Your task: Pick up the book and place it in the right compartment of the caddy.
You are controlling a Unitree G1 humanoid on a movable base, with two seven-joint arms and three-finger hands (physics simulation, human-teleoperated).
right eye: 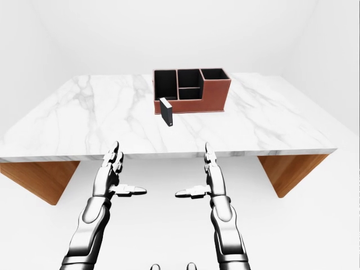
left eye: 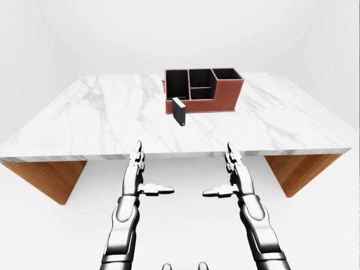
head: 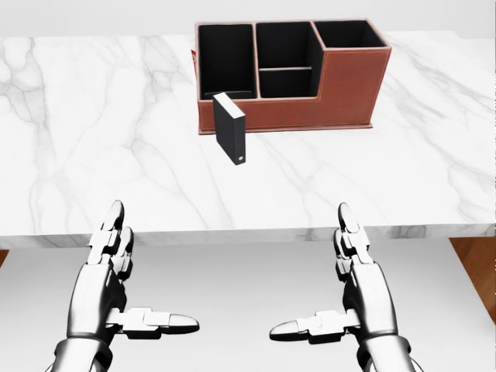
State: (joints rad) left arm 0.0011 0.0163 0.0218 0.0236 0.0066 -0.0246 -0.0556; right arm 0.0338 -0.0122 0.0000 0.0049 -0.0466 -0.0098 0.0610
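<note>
**Two empty hands short of the surface, book not yet reached**

Two things decide this step, by my reading: closing the gap to the surface [head: 93, 116], and choosing which hand goes for the book. The marble surface fills the upper part of the head view, and both hands hang below its near edge, so neither can reach anything yet. The caddy [head: 349, 85], brown outside and black inside, sits toward the top of that view. Its right compartment is the tall one at the view's right end. The book [head: 230, 128], thin and black, stands upright on the surface just below the caddy's lower-left corner, close to it; whether they touch I cannot tell. It looks likely to tip if nudged, so a grasp across its thin faces from above seems safest, probably with the right hand, which has the shorter carry to that compartment.

Left hand [head: 108, 279] and right hand [head: 360, 283] mirror each other: fingers spread and pointing up the view, thumbs turned inward toward one another, palms facing, nothing held.
</note>
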